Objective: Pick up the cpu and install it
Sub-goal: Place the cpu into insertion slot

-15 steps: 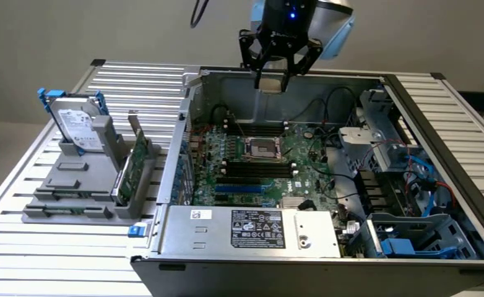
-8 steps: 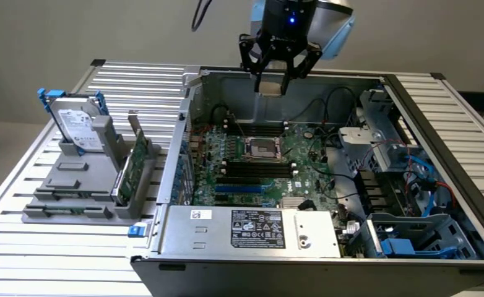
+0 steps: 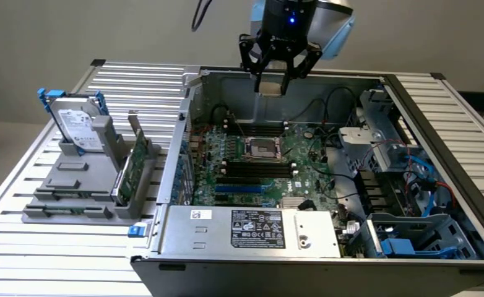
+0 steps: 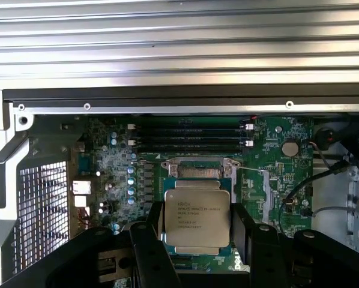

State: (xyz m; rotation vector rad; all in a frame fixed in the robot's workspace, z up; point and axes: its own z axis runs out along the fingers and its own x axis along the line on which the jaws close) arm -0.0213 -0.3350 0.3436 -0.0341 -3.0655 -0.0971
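- cpu (image 4: 197,217): a small flat square chip with a silvery metal lid over a blue-green rim. It is held in the air above the open computer case (image 3: 225,93), clear of the board.
- Handling, as a judgement: light and rigid. The smooth metal top and thin edges probably give little friction. The underside contacts are likely delicate, so the chip should not be scraped or dropped.
- Best hold, as a judgement: two opposite edges of the square. The lid and the underside stay untouched and the chip stays level.
- gripper (image 3: 275,83): the jaws are partly parted and clamped on the cpu.
- fingers (image 4: 148,240): in the wrist view the two black fingers press against opposite sides of the chip.
- socket (image 3: 263,148): an empty square frame on the green motherboard (image 3: 304,167). In the wrist view it lies directly behind the held chip.
- memory sticks (image 4: 188,135): dark rows just beside the socket.
- hard drive (image 3: 78,127): it stands upright in a grey stand (image 3: 69,185) on the slatted table (image 3: 27,204), well apart from the gripper, on the exterior view's left.
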